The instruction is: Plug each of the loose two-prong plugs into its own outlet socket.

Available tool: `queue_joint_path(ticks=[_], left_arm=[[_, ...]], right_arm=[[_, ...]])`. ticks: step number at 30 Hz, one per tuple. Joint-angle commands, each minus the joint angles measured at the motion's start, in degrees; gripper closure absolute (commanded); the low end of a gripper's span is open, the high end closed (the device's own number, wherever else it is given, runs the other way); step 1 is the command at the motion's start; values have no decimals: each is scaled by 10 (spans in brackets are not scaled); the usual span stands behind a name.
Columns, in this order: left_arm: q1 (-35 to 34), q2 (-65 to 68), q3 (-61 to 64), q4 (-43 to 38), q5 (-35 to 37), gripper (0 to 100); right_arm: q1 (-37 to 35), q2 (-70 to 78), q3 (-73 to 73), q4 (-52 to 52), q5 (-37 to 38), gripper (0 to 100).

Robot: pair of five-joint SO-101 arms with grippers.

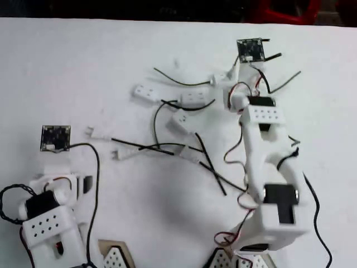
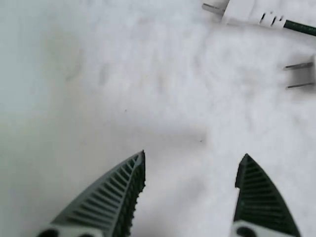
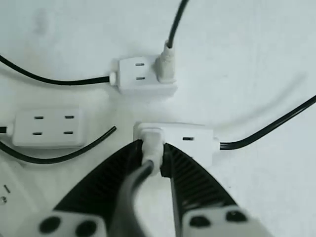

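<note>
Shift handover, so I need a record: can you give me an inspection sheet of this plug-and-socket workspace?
Surface: white table.
Job's things: occupied socket with seated plug; empty socket; third socket with held plug at its end, seating cannot be told; loose plug and second loose plug lying ahead of the left end effector.
Clutter: nothing seen.
Grippers: left end effector open above bare table; right end effector shut on the held plug.
Cables: black cords crossing mid-table.
Surroundings: red object beyond the table's far edge.
</note>
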Motion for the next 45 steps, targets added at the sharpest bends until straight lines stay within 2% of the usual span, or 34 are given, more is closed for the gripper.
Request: queue_joint_path(ticks=[1,9,16,24,29,36,40,45], left_arm=[[-2,-10,-2,-11,-5,706],[-2,-10,-2,-11,-5,706],[-2,-10,-2,-11,-5,706],[-2,-10,-2,-11,-5,706],[-2,-10,-2,-11,-5,706],[-2,-10,-2,-11,-5,706],[-3,-10,-2,-11,-5,706],[-3,-10,-2,-11,-5,706]], right_arm=[[14,26,-73,29,0,976],[14,-3,-167,240,-29,822],[-32,-97,-181,406,-29,822],[-138,-149,-180,557,-31,822],[-225,-148,-142,533,-33,820],[-348,-148,-21,375,-33,819],[-382,-145,26,290,-33,819],[-404,-70,5,276,-30,800]])
